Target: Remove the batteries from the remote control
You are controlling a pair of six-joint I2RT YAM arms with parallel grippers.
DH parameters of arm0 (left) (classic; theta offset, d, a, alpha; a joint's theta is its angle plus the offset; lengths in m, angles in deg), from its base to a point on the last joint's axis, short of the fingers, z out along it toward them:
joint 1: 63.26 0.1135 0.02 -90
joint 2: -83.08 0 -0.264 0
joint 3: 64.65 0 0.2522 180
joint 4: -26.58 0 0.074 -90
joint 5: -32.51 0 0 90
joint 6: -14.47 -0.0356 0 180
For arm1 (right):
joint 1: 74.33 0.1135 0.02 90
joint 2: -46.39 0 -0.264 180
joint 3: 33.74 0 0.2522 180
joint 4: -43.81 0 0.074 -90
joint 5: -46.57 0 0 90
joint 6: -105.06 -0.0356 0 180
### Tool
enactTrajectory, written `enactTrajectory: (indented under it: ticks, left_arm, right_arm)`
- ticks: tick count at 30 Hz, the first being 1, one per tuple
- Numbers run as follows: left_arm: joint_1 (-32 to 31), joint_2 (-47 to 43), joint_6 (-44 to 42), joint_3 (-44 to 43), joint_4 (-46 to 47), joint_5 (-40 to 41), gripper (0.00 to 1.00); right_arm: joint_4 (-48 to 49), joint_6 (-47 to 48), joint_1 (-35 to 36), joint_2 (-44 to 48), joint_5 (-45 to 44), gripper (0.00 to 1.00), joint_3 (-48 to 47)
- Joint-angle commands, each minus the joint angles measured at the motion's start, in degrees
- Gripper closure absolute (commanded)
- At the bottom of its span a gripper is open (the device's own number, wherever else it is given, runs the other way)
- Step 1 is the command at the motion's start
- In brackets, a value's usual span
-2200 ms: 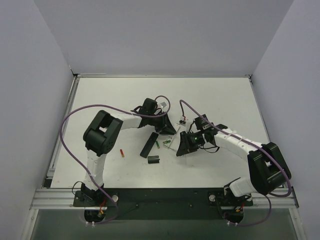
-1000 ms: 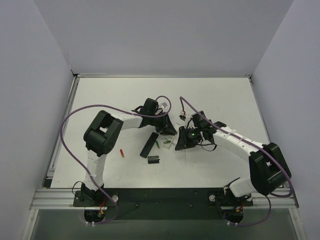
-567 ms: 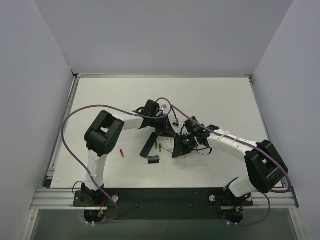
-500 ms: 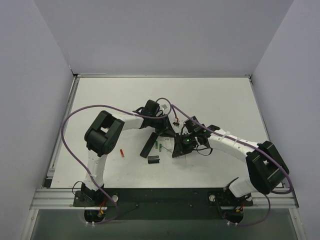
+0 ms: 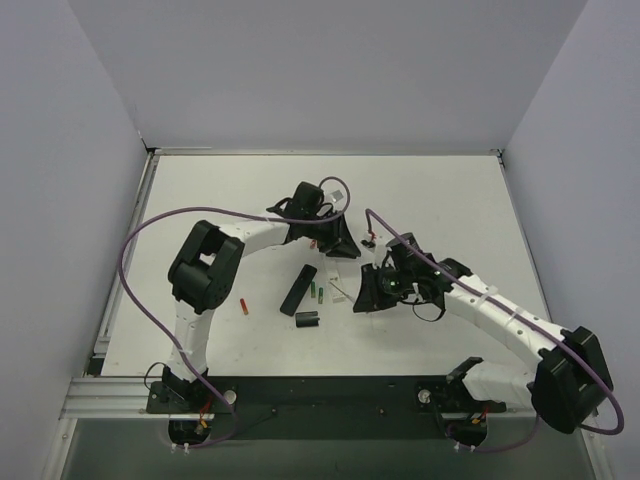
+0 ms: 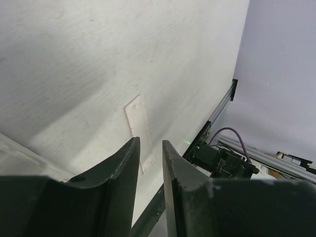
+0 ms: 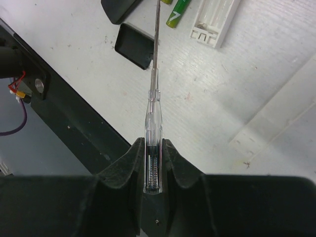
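My right gripper (image 7: 154, 148) is shut on a clear-handled screwdriver (image 7: 152, 106), whose thin shaft points past a green battery (image 7: 177, 12). Beside that battery lies a white remote body (image 7: 216, 19) with its empty bay facing up. In the top view the right gripper (image 5: 364, 298) sits just right of two green batteries (image 5: 318, 291) and the black remote (image 5: 299, 289). A red battery (image 5: 244, 306) lies apart on the left. My left gripper (image 5: 340, 244) hovers beyond them; its jaws (image 6: 150, 144) stand slightly open with nothing between.
A short black block (image 5: 307, 319) (image 7: 134, 46) lies near the black remote. A long white strip (image 7: 276, 118) lies flat on the table, and the left wrist view shows a white strip (image 6: 138, 123). The black front rail (image 7: 59, 113) is close below the right gripper.
The right arm has risen with the screwdriver. The left gripper has risen too, staying over about the same spot.
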Motion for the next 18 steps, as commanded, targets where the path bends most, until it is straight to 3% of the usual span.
enactTrajectory:
  ticks: [1,3,5,10,18]
  left_arm:
    - [0.44,-7.41,-5.67,-7.72,-6.58,-1.43,0.62]
    - [0.97,-10.03,-7.52,-8.35,-8.95,-0.56,0.39]
    - [2.2,-12.06,-9.01,-8.18,-10.19,0.67,0.08]
    - [7.02,-22.07,-13.5,-3.79,-15.73,5.95,0.06]
    - [18.28,-42.73,-21.14,13.77,-17.75,12.19,0.06]
  right_arm:
    - [-6.16,-0.58,-2.32,6.94,-2.13,1.0,1.98]
    - [-8.18,-0.76,-3.72,9.5,-3.36,1.0,2.07]
    - [-9.33,-0.41,-6.36,11.34,-3.54,1.0,1.98]
    - [-12.23,2.04,-14.52,9.95,-7.92,1.0,1.1]
    - [-16.28,5.74,-23.59,-4.46,-19.43,1.0,-8.55]
